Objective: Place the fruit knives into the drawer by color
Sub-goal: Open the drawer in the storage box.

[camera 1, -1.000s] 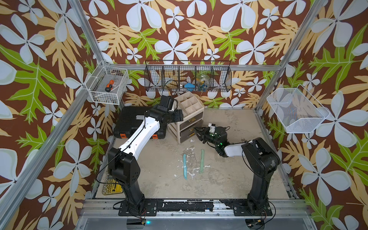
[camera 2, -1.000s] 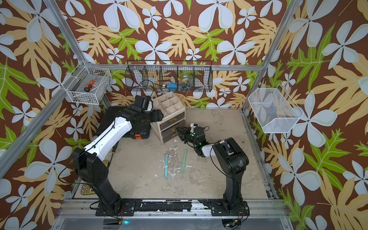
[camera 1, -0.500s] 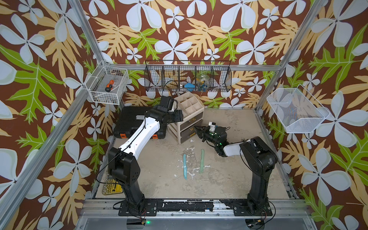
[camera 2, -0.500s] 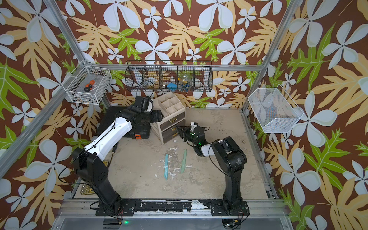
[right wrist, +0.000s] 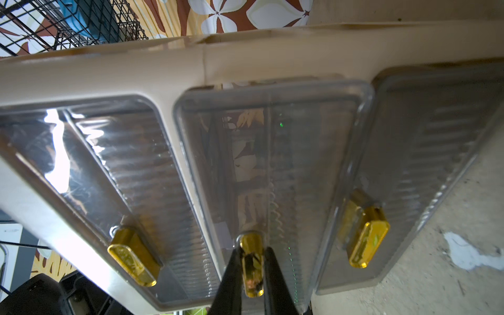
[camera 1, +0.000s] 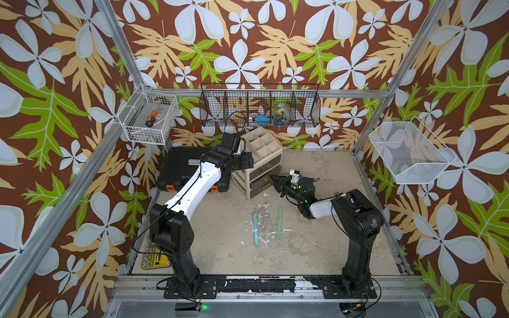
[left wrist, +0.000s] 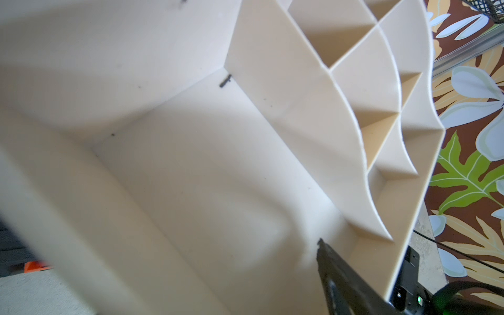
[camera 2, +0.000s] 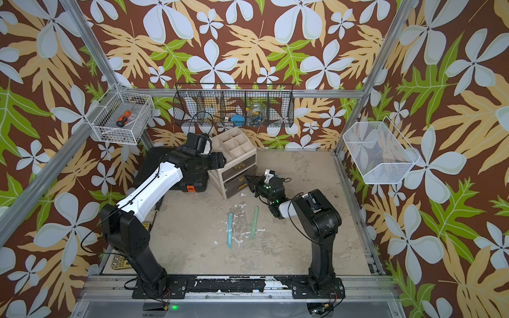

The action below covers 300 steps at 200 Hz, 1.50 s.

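At the far left, an orange-and-black screwdriver (camera 1: 151, 121) is seen lying in a white wire basket (camera 1: 143, 136) hung on the frame. Below it, a black case (camera 1: 179, 165) is set on the floor (camera 1: 316, 247) against the wall. The left claw (camera 1: 249, 161) is held at the left top edge of the cream organiser (camera 1: 241, 181). From the left wrist only one finger (left wrist: 334, 270) is shown, inside the large open compartment, and this claw is open. In front of the organiser, between the two arm bases, the blue knife (camera 1: 256, 230) and the green knife (camera 1: 279, 223) are laid flat on the floor, side by side and apart, roughly parallel, the green one to the right. The right claw (camera 1: 272, 178) is brought up to the organiser's front and, in the right wrist view, is closed on the gold handle (right wrist: 251, 261) of the middle drawer (right wrist: 300, 163), a finger on each side. That drawer seems to be drawn out slightly, though the angle is poor. At the far right a white mesh bin (camera 1: 413, 170) is fixed to the wall.
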Each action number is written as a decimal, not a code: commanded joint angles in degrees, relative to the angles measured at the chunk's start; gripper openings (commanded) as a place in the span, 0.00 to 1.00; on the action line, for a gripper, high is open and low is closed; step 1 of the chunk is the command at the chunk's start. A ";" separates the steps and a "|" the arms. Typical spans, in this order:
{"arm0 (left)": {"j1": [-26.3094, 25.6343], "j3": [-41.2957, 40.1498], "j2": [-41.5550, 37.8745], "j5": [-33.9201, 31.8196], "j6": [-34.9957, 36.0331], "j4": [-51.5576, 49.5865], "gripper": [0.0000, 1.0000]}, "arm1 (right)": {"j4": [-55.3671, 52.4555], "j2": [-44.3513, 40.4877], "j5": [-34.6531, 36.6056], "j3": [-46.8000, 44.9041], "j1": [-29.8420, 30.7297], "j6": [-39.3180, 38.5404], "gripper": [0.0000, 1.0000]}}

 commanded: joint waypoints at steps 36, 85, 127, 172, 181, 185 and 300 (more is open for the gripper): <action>0.13 0.81 0.72 0.87 0.37 -0.83 0.81 | 1.63 -4.76 -1.72 -6.44 -1.20 1.14 0.12; 0.18 1.15 0.78 0.71 0.35 -0.90 0.81 | 1.76 -8.66 -3.08 -11.00 -2.51 1.09 0.12; 0.13 1.10 0.67 0.43 0.54 -0.92 0.82 | 1.04 -10.17 -4.42 -12.96 -3.15 0.74 0.12; 0.18 1.39 0.71 0.16 0.61 -1.01 0.82 | -1.37 -12.02 -5.26 -14.06 -3.80 -0.46 0.13; 0.18 1.44 0.67 0.16 0.64 -1.08 0.82 | -1.95 -12.26 -5.45 -14.10 -4.04 -0.41 0.17; 0.17 1.45 0.59 0.16 0.63 -1.10 0.82 | -2.09 -12.38 -5.48 -14.24 -4.13 -0.28 0.19; 0.13 -0.41 -1.59 0.74 0.88 -1.10 0.89 | -45.58 -31.91 -5.72 -12.37 -4.14 -26.01 0.54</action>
